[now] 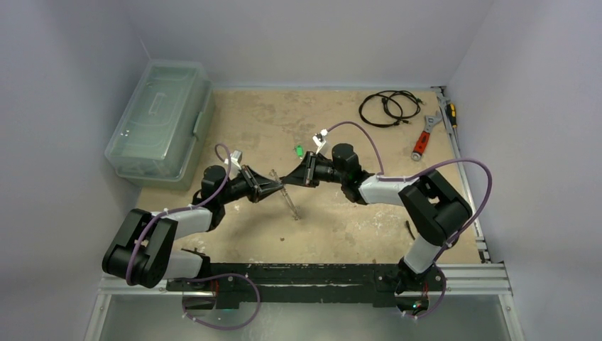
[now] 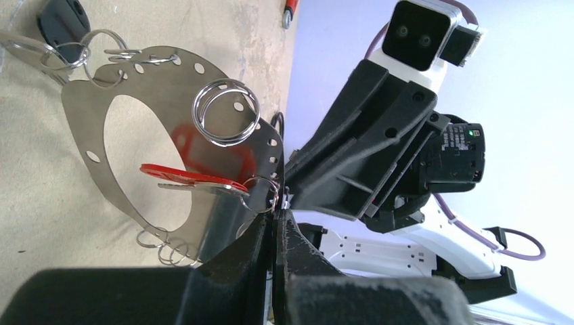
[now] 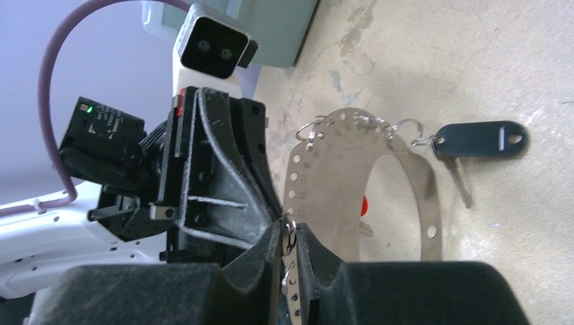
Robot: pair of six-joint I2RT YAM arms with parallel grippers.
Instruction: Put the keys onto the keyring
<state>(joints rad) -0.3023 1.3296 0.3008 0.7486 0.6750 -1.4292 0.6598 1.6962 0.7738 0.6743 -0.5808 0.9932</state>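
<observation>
Leftward, lidded box, apart from keyring.

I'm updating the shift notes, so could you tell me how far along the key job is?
Done: the black key hangs from the keyring. In hand: the left gripper and right gripper both pinch its rim, beside the red key. Remaining: the green key lies loose on the table.

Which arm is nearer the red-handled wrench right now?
Right. The right arm stretches across just near-left of the red-handled wrench; the left arm sits far off to its left.
</observation>
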